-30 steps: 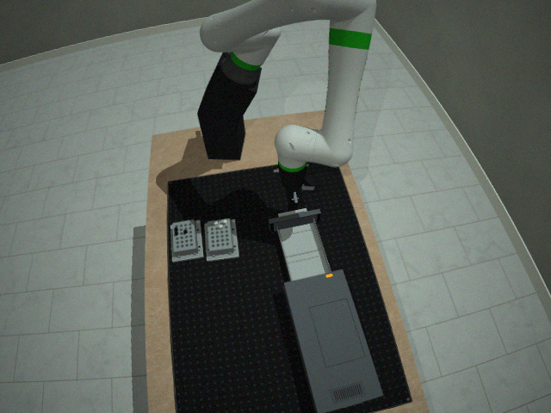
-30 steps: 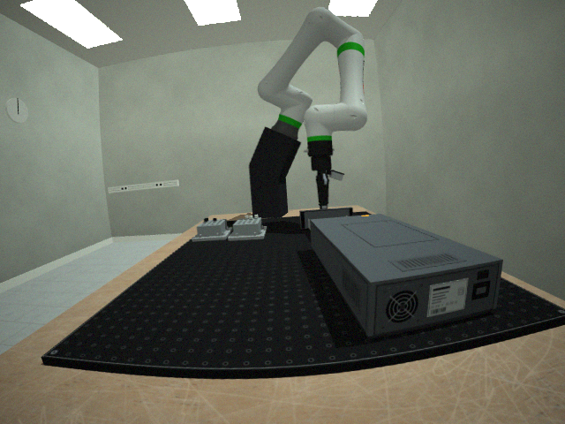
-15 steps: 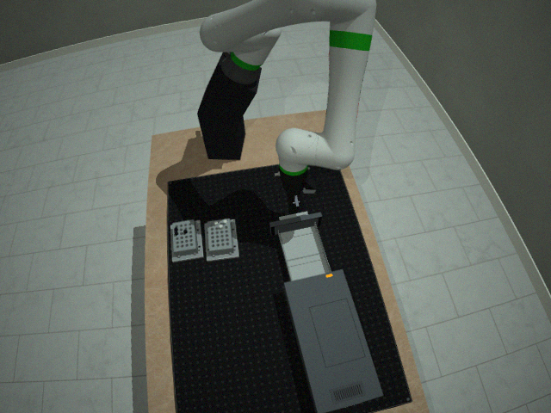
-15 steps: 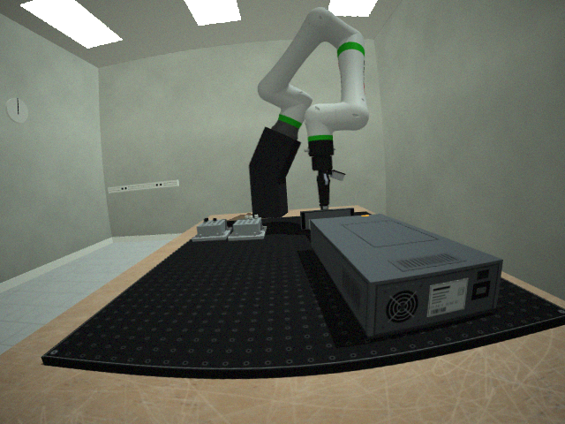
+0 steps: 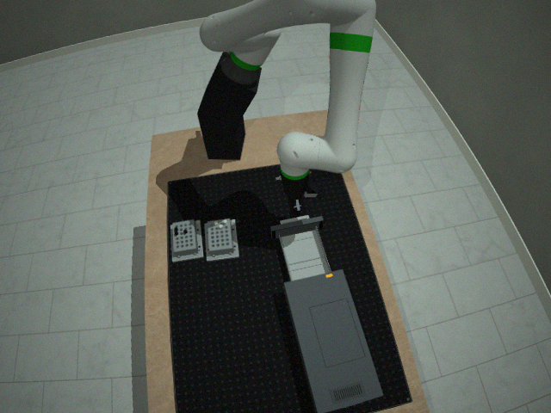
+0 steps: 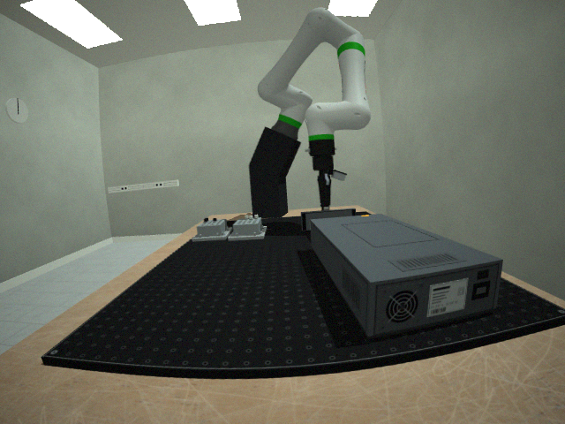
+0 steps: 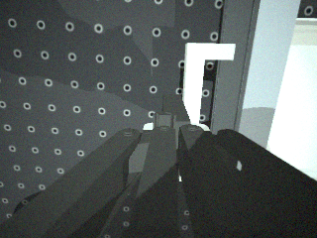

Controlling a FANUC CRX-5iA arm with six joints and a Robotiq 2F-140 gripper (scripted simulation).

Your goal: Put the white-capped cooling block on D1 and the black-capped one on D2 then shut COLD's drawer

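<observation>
- Pincer [image 5: 294,215] [image 6: 325,208] [image 7: 170,108]: closed, gripping nothing, pointing down at upper right in the exterior view.
- Drawer [image 5: 304,252] [image 7: 303,104]: standing open right of centre in the top view, its front lying just below the pincer, its long axis running down toward the cooler [image 5: 333,337] [image 6: 401,241].

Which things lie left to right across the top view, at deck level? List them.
Block with black-capped tubes → block with white-capped tubes → open drawer → cooler's orange lamp.

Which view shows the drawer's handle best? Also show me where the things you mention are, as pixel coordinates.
The wrist view: the pale handle [image 5: 294,219] [image 7: 194,81] looms large beside the drawer front [image 5: 297,226] [image 6: 328,219]. The top view shows it small; in the exterior view, the front hides most of it.
</observation>
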